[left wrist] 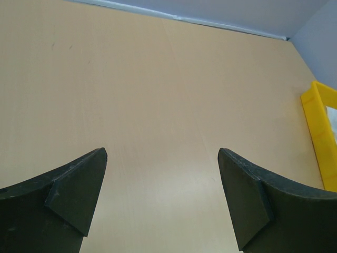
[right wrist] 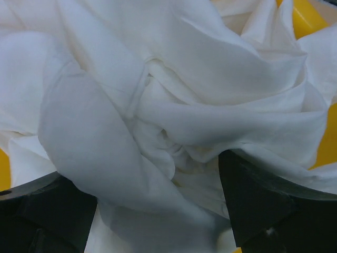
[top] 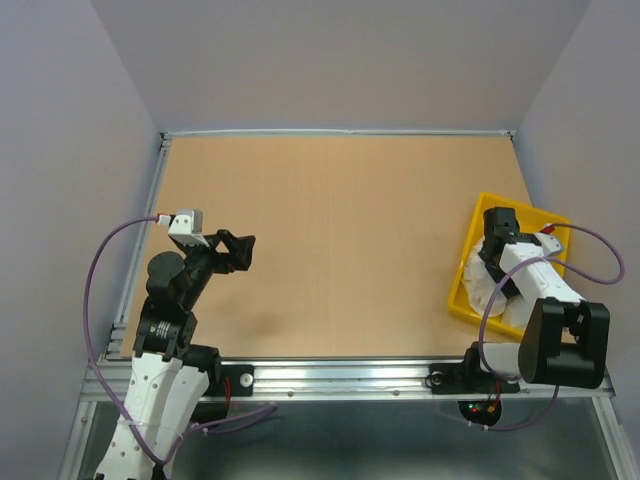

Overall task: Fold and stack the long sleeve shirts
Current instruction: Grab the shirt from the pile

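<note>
Because the long sleeve shirts lie crumpled in the yellow tray, the right arm digs into the heap, jaws apart astride a fold, probably to pull one out; the left arm hovers over the worktop, jaws apart, empty.

The long sleeve shirts are thin white cloth, soft, matt and heavily creased. The yellow tray is smooth, glossy plastic. The desk has a pale wood-look top, smooth and matt. The jaws look like matt black plastic, finely grained.
</note>
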Controlling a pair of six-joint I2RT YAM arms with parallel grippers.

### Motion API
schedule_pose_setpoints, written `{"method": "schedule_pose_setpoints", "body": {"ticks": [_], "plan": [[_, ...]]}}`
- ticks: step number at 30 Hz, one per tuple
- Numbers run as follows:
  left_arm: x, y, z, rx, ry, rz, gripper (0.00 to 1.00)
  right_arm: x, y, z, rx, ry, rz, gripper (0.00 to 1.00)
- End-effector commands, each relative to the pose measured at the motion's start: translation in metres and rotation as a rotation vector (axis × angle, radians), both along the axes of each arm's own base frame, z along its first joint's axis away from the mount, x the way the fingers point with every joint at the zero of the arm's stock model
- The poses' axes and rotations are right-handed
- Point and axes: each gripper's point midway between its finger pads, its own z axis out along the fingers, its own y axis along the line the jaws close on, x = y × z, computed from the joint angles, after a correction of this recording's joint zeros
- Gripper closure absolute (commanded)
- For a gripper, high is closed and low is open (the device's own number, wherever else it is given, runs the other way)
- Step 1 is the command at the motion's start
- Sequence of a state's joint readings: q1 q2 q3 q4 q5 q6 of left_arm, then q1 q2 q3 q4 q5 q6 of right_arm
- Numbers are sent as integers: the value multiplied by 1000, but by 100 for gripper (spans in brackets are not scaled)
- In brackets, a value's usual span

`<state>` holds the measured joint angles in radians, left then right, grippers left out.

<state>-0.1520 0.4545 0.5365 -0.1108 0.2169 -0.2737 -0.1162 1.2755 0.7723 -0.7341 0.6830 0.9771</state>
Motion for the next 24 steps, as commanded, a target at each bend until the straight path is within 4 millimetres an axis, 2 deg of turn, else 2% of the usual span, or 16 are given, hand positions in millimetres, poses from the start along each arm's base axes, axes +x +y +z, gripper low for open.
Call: {"method": "schedule_pose_setpoints", "body": {"ticks": [1,3,4,6,7,8,9,12,13,15,16,18,19,21,22,24], "plan": [[0,-5,26,12,-121,-32,1,-5,-4,-21,0,-1,-54,25],[-1,-6,25,10,-120,-38,1,-7,-5,-24,-8,14,-50,44],[-1,-6,25,10,-120,-38,1,-8,-6,-25,-13,23,-46,61],[-2,-7,26,11,-124,-42,1,-7,-10,-17,-39,16,-32,77],[-2,-7,26,10,-126,-42,1,-6,-12,-10,-58,18,-7,90],[-3,-7,27,11,-131,-42,1,-5,-16,-1,-89,13,3,97],[-3,-7,28,11,-134,-41,1,2,-21,20,-123,-16,35,99],[-4,-8,29,10,-138,-44,1,16,-28,62,-185,-76,83,99],[-4,-8,30,9,-143,-47,1,28,-30,94,-216,-125,117,99],[-4,-9,30,10,-143,-47,1,45,-30,132,-236,-197,163,100],[-5,-9,31,11,-145,-50,1,61,-30,175,-269,-261,203,99],[-5,-9,32,9,-149,-48,1,80,-21,215,-263,-345,288,99],[-6,-9,32,11,-151,-48,1,95,-10,263,-284,-440,359,99],[-5,-8,32,12,-153,-44,1,108,7,308,-301,-538,449,99],[-5,-8,33,13,-155,-43,1,118,27,347,-306,-633,550,100],[-5,-8,33,12,-155,-42,1,126,53,386,-297,-750,677,100]]}}
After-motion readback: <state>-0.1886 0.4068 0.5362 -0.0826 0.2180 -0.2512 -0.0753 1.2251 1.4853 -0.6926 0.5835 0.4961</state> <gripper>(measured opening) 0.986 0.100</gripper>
